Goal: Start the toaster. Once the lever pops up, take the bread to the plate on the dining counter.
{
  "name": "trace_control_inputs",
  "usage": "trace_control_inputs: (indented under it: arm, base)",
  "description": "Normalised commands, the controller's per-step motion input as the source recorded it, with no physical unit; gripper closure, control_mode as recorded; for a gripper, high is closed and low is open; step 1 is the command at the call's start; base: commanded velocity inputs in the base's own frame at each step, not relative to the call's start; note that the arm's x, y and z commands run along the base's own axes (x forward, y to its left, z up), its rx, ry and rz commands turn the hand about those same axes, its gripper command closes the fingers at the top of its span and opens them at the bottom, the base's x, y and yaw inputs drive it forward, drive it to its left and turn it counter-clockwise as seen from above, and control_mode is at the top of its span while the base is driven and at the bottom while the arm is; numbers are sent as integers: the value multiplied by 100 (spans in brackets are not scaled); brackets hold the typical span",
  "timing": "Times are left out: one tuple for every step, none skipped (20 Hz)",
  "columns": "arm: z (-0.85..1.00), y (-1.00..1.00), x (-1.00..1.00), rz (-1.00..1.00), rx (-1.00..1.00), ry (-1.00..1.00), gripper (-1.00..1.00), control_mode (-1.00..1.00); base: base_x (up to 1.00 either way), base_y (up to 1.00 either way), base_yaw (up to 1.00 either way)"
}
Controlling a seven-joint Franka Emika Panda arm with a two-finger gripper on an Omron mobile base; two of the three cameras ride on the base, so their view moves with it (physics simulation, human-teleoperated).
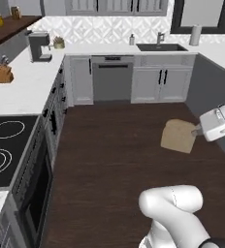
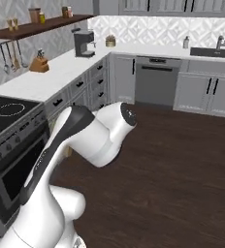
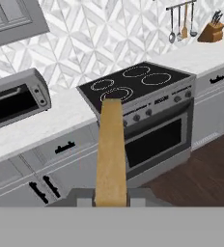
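The bread (image 1: 179, 136), a tan-brown slice with a rounded top, hangs in the air over the dark wood floor at the right of the left base view. My gripper (image 1: 198, 130) is shut on its right edge, reaching in from the right. In the hand view the bread (image 3: 110, 144) stands edge-on straight up from between the fingertips of the gripper (image 3: 110, 198). The toaster and the plate are out of view, but part of the dining counter shows at the right of the left base view.
A black cooktop (image 1: 3, 145) over an oven (image 3: 157, 137) sits in the left-hand white counter. A coffee machine (image 1: 38, 46), a knife block (image 1: 1, 73) and a toaster oven (image 3: 15, 99) stand on counters. Sink (image 1: 160, 47) and dishwasher (image 1: 112, 77) line the back wall.
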Motion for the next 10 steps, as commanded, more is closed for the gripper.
trace_control_inputs:
  arm:
    - [0,0,0,0,0,0,100,100]
    - [0,0,0,0,0,0,100,100]
    - [0,0,0,0,0,0,100,100]
    - [0,0,0,0,0,0,100,100]
    - [0,0,0,0,0,0,100,100]
    - [0,0,0,0,0,0,100,100]
    - [0,0,0,0,0,0,100,100]
    - [0,0,0,0,0,0,100,100]
    - [0,0,0,0,0,0,100,100]
    - [0,0,0,0,0,0,100,100]
  base:
    - [100,-3,-21]
    - [100,-8,-19]
    - [100,-11,-18]
    - [100,-16,-16]
    - [100,-20,-16]
    - [100,-24,-15]
    - [100,-29,-16]
    - [100,-31,-17]
    - [84,-35,-23]
    - [55,-39,-30]
